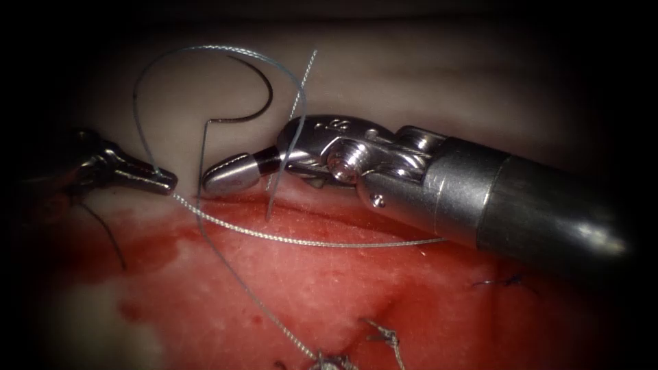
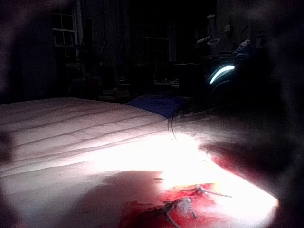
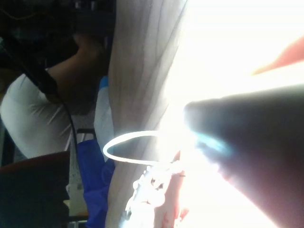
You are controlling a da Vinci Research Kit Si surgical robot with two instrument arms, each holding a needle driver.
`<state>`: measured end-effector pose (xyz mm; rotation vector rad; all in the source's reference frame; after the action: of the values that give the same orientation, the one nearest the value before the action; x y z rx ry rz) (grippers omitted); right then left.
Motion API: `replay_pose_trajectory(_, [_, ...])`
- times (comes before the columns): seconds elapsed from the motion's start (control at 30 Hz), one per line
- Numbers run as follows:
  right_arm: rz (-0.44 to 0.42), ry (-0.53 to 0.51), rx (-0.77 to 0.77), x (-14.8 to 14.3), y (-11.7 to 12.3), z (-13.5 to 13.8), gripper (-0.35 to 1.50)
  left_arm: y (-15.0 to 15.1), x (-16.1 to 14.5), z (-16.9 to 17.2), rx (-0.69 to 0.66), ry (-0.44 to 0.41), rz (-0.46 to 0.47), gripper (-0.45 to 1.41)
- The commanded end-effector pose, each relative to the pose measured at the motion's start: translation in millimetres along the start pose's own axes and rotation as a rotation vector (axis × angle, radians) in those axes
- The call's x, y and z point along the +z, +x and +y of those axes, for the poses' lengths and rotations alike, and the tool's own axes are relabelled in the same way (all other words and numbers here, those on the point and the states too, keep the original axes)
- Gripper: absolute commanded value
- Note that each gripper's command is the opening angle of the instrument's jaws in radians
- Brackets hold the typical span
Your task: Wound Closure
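**Thread looped over the right tool, needle lying free**

Red, wet tissue [image 1: 288, 288] lies closest, with old knots [image 1: 384, 336] in it. Above it the right tool [image 1: 229, 173] comes in from the right, its jaws pressed together with nothing seen between them. Thread [image 1: 295, 116] loops over this tool. The left tool [image 1: 161, 179] pinches the thread tight. The curved needle [image 1: 257, 103] rests on the pale tissue behind both tools, not poked in, and no tool holds it.
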<state>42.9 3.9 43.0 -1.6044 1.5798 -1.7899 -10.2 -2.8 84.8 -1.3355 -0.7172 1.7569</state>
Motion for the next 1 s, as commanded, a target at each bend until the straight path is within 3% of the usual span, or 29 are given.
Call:
replay_pose_trajectory(0.03, [-0.043,-0.044,0.008,0.5,-2.4,0.9,-0.35,1.4,-0.1,-0.2,0.025,0.139,0.001,-0.45])
replay_pose_trajectory(0.07, [-0.084,-0.109,0.029,0.9,-2.8,1.5,-0.35,1.3,0.0,-0.3,0.002,0.387,-0.046,-0.45])
replay_pose_trajectory(0.1, [-0.106,-0.130,0.034,1.1,-3.0,1.8,-0.35,1.5,0.0,-0.2,-0.033,0.487,-0.103,-0.45])
replay_pose_trajectory(0.13, [-0.123,-0.150,0.040,1.3,-3.2,2.1,-0.35,1.6,-0.1,-0.2,-0.061,0.509,-0.136,-0.45])
replay_pose_trajectory(0.17, [-0.144,-0.168,0.054,1.5,-3.4,2.4,-0.35,1.7,-0.1,-0.1,-0.084,0.484,-0.159,-0.45])
replay_pose_trajectory(0.2, [-0.182,-0.186,0.069,1.9,-3.8,2.8,-0.35,1.9,-0.2,0.2,-0.149,0.404,-0.129,-0.45])
replay_pose_trajectory(0.27, [-0.232,-0.217,0.078,2.2,-4.2,3.0,-0.35,1.8,0.1,0.9,-0.208,0.343,-0.115,-0.45])
replay_pose_trajectory(0.5, [-0.409,-0.290,0.109,2.9,-5.7,3.4,-0.35,0.8,2.6,2.6,-0.266,0.258,-0.162,-0.45])
replay_pose_trajectory(0.53, [-0.482,-0.293,0.116,2.9,-6.3,3.6,-0.35,0.1,2.9,2.8,-0.281,0.239,-0.192,-0.45])
replay_pose_trajectory(0.6, [-0.537,-0.262,0.131,2.8,-6.8,3.7,-0.35,-0.4,3.2,3.1,-0.338,0.225,-0.214,-0.45])
replay_pose_trajectory(0.77, [-0.622,-0.129,0.072,3.2,-7.5,3.7,-0.35,-0.4,3.8,4.4,-0.327,0.161,-0.262,-0.45])
replay_pose_trajectory(1.0, [-0.717,-0.109,0.062,3.8,-7.9,3.1,-0.35,-0.4,5.0,6.1,-0.279,0.041,-0.347,-0.45])
